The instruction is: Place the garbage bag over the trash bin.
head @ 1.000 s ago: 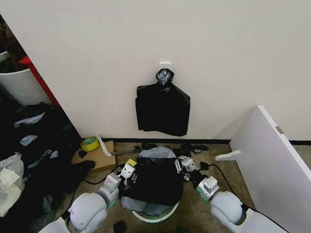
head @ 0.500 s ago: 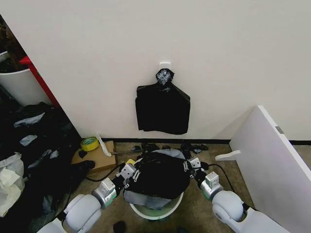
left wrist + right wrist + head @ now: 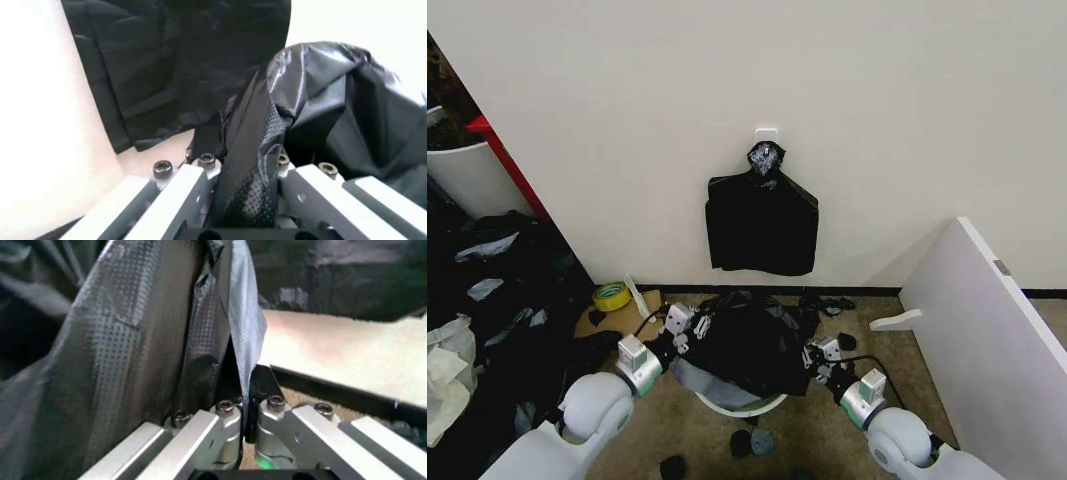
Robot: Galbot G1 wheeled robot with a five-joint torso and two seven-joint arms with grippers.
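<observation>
The garbage bag (image 3: pixel 745 345) is pinched tight by the left gripper (image 3: pixel 679 322) and right gripper (image 3: pixel 820 353). It should be pulled wide and low over the trash bin (image 3: pixel 732 405).

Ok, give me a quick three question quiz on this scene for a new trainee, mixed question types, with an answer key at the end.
1. True or false: the garbage bag lies draped over the trash bin.
2. What does the left gripper hold? A) yellow tape roll B) garbage bag C) nothing
3. Fill in: the flat bunch of black bags hangs on the ____.

Key:
1. True
2. B; the right gripper is also shut on the bag
3. Wall
</observation>
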